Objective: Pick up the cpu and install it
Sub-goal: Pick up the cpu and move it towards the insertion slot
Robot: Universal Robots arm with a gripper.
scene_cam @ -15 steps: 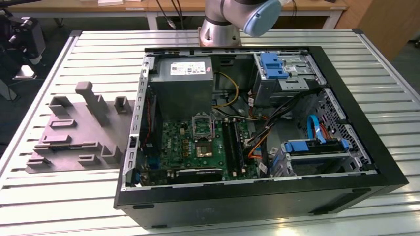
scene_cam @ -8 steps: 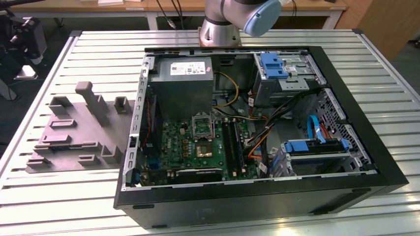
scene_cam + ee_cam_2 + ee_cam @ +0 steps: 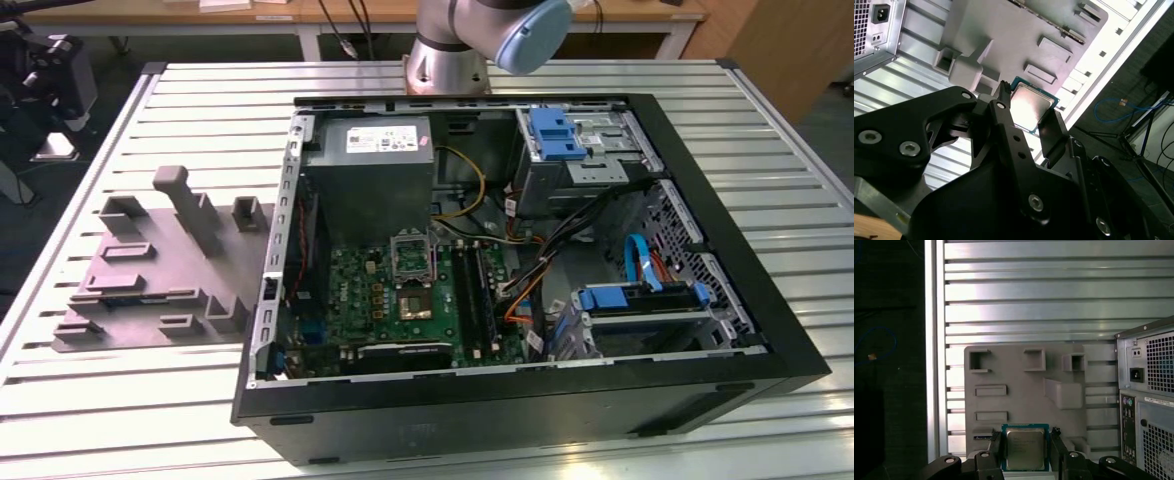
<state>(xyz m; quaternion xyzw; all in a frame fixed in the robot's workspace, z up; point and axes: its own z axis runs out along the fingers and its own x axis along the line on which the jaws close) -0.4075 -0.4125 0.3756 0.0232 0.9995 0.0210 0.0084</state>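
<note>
Cpu (image 3: 1025,450) was clamped by two opposite edges in the closed gripper (image 3: 1026,445) and held clear above the fixture (image 3: 1019,405); its other edges were free. Lid print unreadable. In the exterior view, the fixture lay at 9 o'clock of the case (image 3: 534,410).

Fixture (image 3: 147,290) on table (image 3: 134,400), at exterior view's left of case (image 3: 534,412); cpu (image 3: 1025,450) in tool (image 3: 1026,436)

One cpu (image 3: 1025,449), one pincer (image 3: 1026,447) with two fingers (image 3: 996,447), one grey plastic fixture (image 3: 147,300), one open computer tower (image 3: 534,410), one green motherboard (image 3: 387,290), one slatted metal desk (image 3: 120,400), one robot arm (image 3: 467,40).
</note>
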